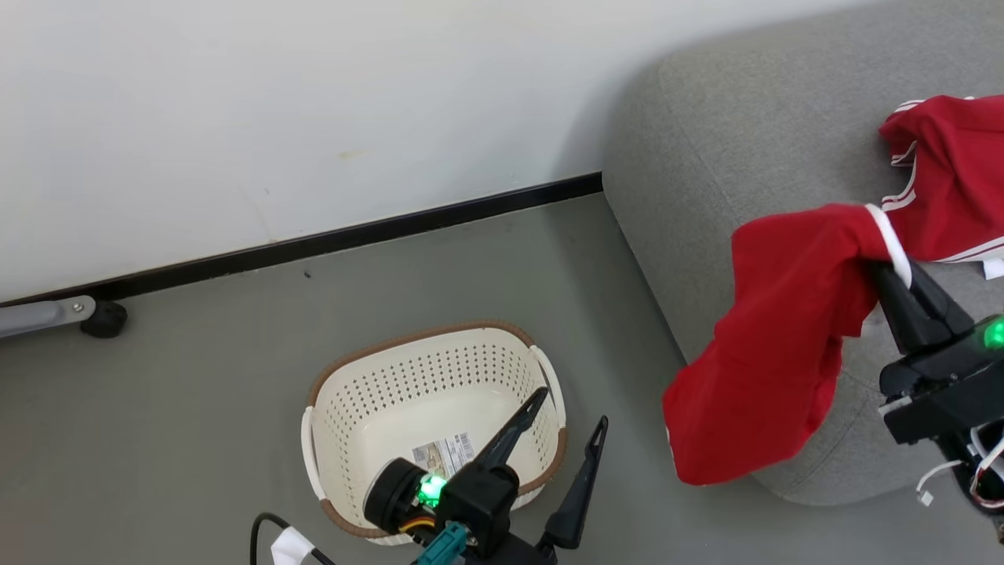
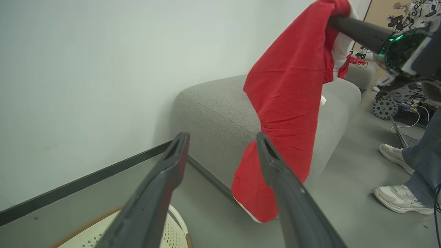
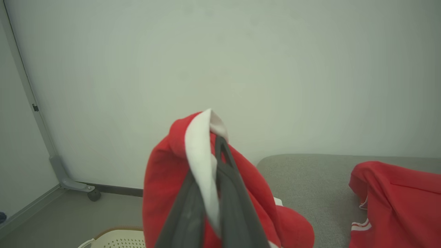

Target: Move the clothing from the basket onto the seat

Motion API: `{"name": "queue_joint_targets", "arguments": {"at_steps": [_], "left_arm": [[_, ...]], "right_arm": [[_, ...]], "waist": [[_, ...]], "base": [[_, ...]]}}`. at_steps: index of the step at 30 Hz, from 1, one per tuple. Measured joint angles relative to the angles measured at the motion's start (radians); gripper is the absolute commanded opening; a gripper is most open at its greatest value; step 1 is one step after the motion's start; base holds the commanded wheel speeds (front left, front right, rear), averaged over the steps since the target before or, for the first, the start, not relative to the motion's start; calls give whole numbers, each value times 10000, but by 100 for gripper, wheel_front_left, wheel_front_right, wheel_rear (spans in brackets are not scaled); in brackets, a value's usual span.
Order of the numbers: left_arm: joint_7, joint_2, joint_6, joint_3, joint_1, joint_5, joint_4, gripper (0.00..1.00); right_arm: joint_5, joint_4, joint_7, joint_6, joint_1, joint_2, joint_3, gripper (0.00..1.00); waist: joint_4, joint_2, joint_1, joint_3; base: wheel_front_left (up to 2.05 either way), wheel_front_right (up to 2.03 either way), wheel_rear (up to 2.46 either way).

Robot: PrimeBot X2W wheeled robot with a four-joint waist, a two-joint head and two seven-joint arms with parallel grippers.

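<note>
The matte white wall (image 1: 314,118) runs behind the seat, and smooth grey floor (image 1: 471,275) spreads beside it. The seat (image 1: 753,157) is a big grey cushion of coarse woven fabric with rounded corners. The clothing (image 1: 769,353), soft bright red cloth with a white band, hangs in loose folds from above the seat's near edge, and its lower end droops down past that edge. The right tool (image 1: 890,275), above the seat's near edge, has its two long dark fingers pressed together on the white band, pinching the clothing. Farther back on the seat lies another red piece (image 1: 949,173) with narrow white stripes; whether it joins the held cloth is hard to tell. The basket (image 1: 423,377) is cream perforated plastic, a rounded rectangle with a brown woven-look rim, and stands on the floor well apart from the seat's end. The left tool (image 1: 572,408) hovers over the basket's seat-side rim with its fingers spread apart. A paper label (image 1: 445,453) lies flat on the basket's bottom.
</note>
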Motion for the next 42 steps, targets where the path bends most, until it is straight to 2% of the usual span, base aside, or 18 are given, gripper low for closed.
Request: {"name": "queue_joint_targets", "arguments": {"at_steps": [8, 14, 24, 33, 42], "left_arm": [[33, -2, 98, -211, -88, 40, -63, 100], [130, -15, 196, -401, -555, 121, -150, 100], [270, -13, 368, -1615, -1268, 59, -198, 100], [280, -23, 449, -1630, -1826, 25, 19, 100], [219, -12, 449, -894, -1872, 221, 819, 100]], "right_arm": [[460, 401, -2, 2, -1584, -481, -474, 0], [1139, 1348, -2, 0, -3118, -1296, -1120, 0], [2295, 3122, -4, 2, -5880, -2548, -1540, 0], [3168, 5007, -4, 2, -7868, -3235, -1588, 0], [3289, 6414, -4, 2, -9527, -3708, -1430, 0]], "waist": [[173, 0, 1, 492], [311, 1, 1, 1112], [638, 1, 2, 2411], [982, 2, 1, 3663], [1250, 2, 1, 4655]], "base": [[0, 0, 0], [0, 0, 0], [0, 0, 0], [0, 0, 0], [0, 0, 0]]}}
